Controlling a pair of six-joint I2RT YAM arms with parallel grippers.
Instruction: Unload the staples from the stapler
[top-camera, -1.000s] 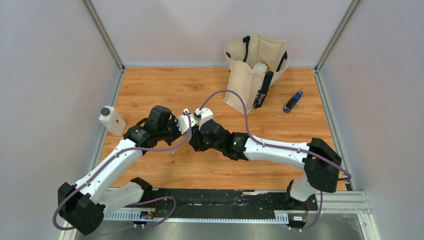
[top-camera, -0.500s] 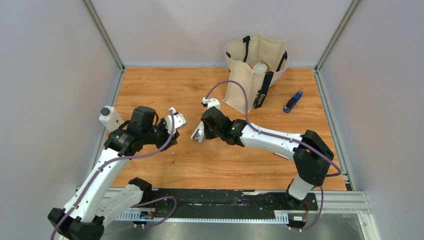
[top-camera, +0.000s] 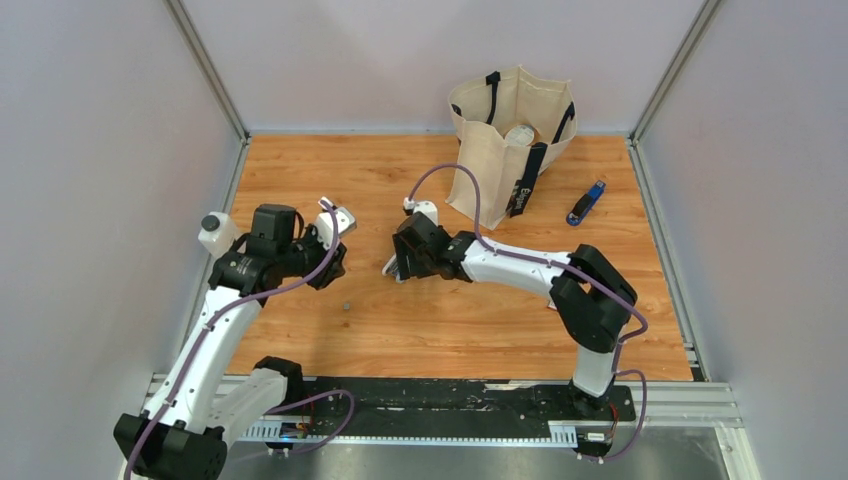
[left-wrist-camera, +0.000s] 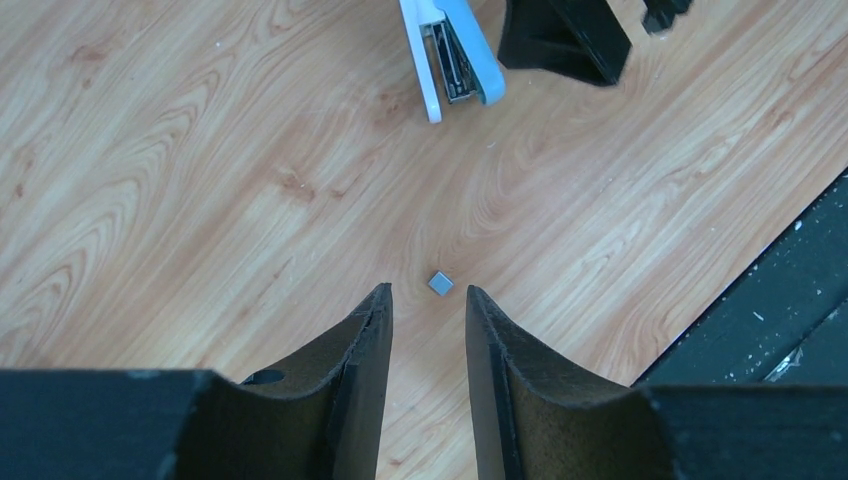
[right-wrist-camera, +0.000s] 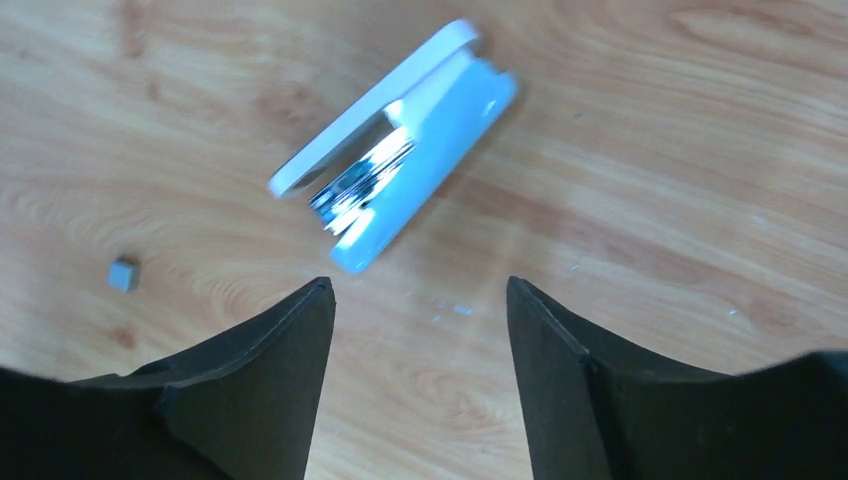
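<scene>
On your worktop (top-camera: 470, 330), the bag (top-camera: 490, 160) stands at the far side, right of centre, with a round item (top-camera: 518, 133) inside it. A narrow oblong item (top-camera: 586, 203) lies to its right, near the right wall. The bottle (top-camera: 215, 232) stands at the left edge. The stapler (left-wrist-camera: 452, 55) lies mid-worktop, just ahead of the right tool (right-wrist-camera: 420, 285). A small block (left-wrist-camera: 440, 283) lies apart from the stapler, nearer you and to its left.

Left arm (top-camera: 213, 330) & right arm (top-camera: 512, 266): white links w/ black joints. Purple cable (top-camera: 443, 168) runs along each. Fingers (right-wrist-camera: 260, 400) matte black, wedge-shaped, tapering to tips.
</scene>
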